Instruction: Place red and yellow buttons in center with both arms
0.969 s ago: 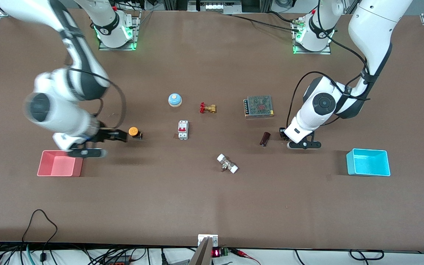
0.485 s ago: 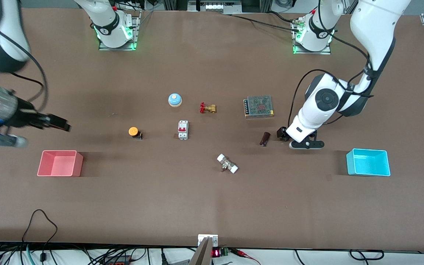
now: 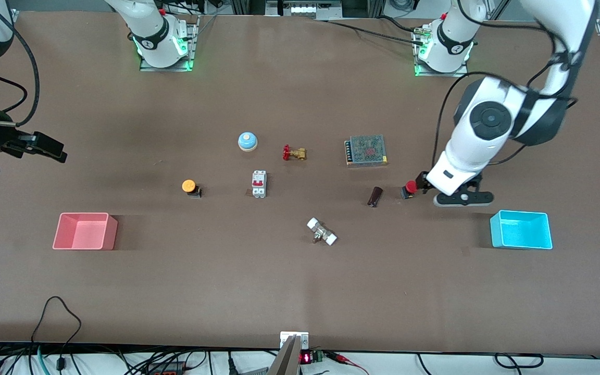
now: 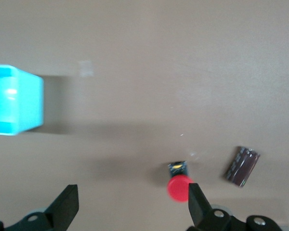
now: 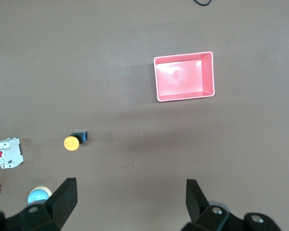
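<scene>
The orange-yellow button sits on the brown table between the pink tray and the white breaker; it also shows in the right wrist view. The red button sits beside a dark cylinder, toward the left arm's end. My left gripper is open and raised above the red button, which shows next to one finger in the left wrist view. Nothing is gripped by the left gripper. My right gripper is open and empty, raised over the right arm's end of the table, well away from the yellow button; its own view shows the right gripper over bare table.
A pink tray and a cyan tray stand at the table's two ends. Mid-table are a blue bell, a brass valve, a white breaker, a mesh power supply, a dark cylinder and a white-ended fitting.
My right gripper pulled away from the yellow button and swung out to its end of the table. My left arm drew back toward the cyan tray, uncovering the red button.
</scene>
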Tool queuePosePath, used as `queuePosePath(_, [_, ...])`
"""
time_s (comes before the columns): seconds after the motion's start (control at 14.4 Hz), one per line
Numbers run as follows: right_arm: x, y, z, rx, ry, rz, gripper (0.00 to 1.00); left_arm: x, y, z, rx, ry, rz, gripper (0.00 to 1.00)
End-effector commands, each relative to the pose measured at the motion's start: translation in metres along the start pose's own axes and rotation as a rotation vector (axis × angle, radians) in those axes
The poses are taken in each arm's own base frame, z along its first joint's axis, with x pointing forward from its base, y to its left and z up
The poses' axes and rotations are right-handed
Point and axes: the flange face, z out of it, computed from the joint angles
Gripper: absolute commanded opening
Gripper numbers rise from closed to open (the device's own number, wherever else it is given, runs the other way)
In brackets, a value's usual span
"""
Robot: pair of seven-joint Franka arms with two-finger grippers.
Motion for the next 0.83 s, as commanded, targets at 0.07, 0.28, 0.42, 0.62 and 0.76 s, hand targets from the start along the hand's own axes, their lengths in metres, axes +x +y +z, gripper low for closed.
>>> queuePosePath(0.07, [-0.003, 0.014, -0.002, -0.013, -0.004, 0.011, 1.0, 0.022, -0.015, -0.064, 0.038, -0.048, 0.058, 1.0])
queuePosePath(0.28, [-0.003, 0.013, -0.004, -0.014, -0.002, 0.01, 1.0, 0.027, -0.028, -0.115, -0.012, -0.105, 0.077, 1.0])
queuePosePath(0.42, [-0.008, 0.01, -0.01, -0.018, -0.006, 0.006, 1.0, 0.029, -0.045, -0.136, -0.035, -0.134, 0.131, 1.0])
queuePosePath(0.62, [-0.008, 0.008, -0.009, -0.015, -0.008, 0.003, 1.0, 0.03, -0.092, -0.149, -0.173, -0.167, 0.146, 1.0])
queuePosePath(0.76, [-0.008, 0.008, -0.009, -0.015, -0.01, 0.003, 1.0, 0.024, -0.142, -0.16, -0.208, -0.139, 0.143, 1.0])
